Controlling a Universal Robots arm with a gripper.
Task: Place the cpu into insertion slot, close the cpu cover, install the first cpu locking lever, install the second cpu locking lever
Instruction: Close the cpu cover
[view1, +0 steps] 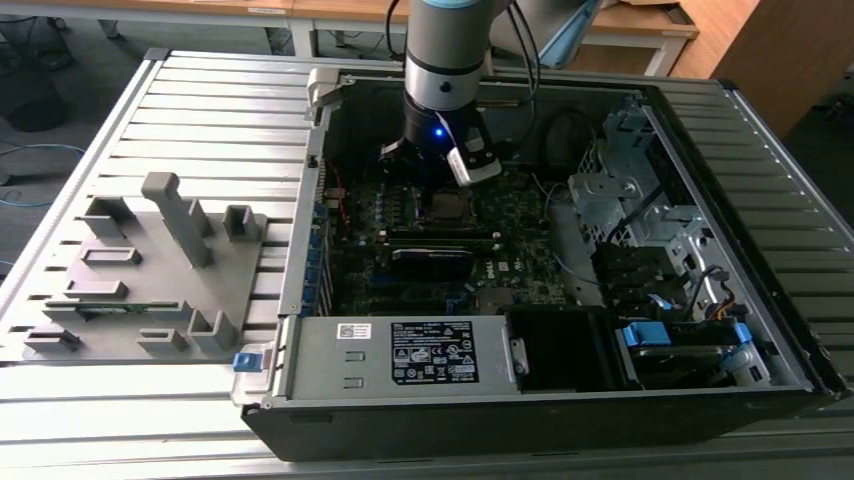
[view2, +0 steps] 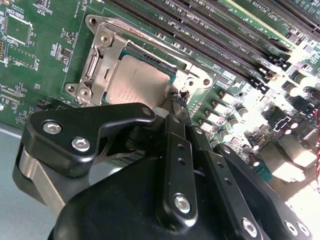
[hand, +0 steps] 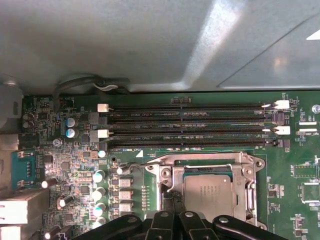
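Mid-frame in the exterior view, clenched jaws are hovering at the insertion slot (view1: 431, 205) by the faintly printed cpu (hand: 208, 192).

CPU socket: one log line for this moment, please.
cpu seated in insertion slot | cpu cover down around it | gripper low at the cover's corner | contact with cover: cannot tell
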